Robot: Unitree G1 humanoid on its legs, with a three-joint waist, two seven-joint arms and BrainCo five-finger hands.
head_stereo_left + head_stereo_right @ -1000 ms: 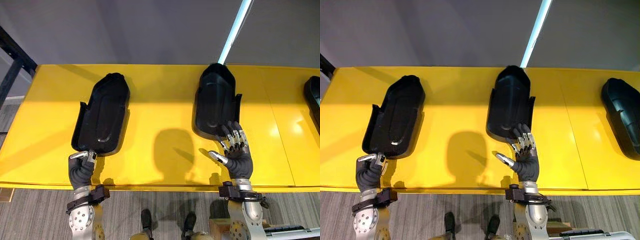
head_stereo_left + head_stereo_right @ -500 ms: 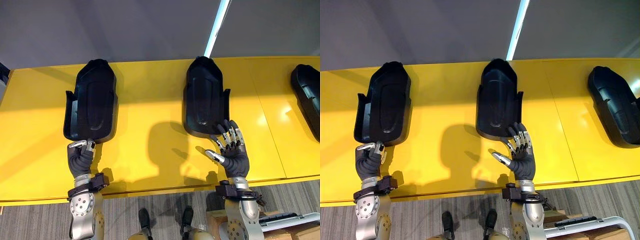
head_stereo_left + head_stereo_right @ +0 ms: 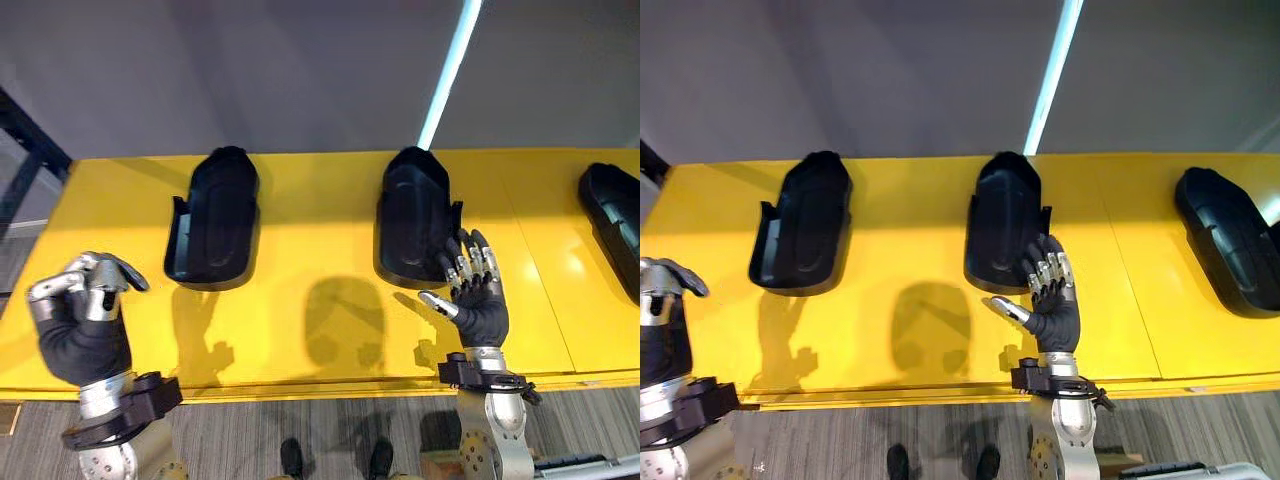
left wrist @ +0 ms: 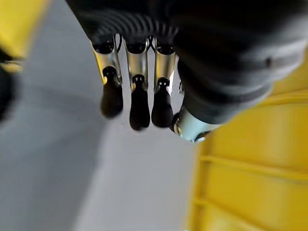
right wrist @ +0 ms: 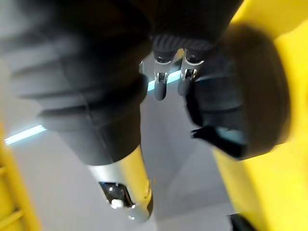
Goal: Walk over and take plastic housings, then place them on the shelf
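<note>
Left eye view: the right hand (image 3: 478, 305) stands at 4 o'clock, fingers straight and fanned, thumb out toward 9 o'clock, gripping nothing. Its fingertips (image 3: 463, 265) meet the near rim of the middle housing (image 3: 415, 225), which lies at the hand's 12 o'clock on the yellow surface (image 3: 320, 200). Whether they press the rim or hang just above it I cannot tell. That is the likeliest trouble. A tip hooked on the rim as the arm draws off toward 6 o'clock would drag or slew the housing toward the front edge.

The left hand (image 3: 80, 320) is at 8 o'clock, raised, fingers curled over and empty. The left housing (image 3: 213, 232) lies at its 1 o'clock, well apart. A forward swing of that closed hand could knock the housing's near end and spin it.

A third housing (image 3: 612, 225) lies at 3 o'clock, clear of both hands. I judge it at risk only if the right arm sweeps wide.
</note>
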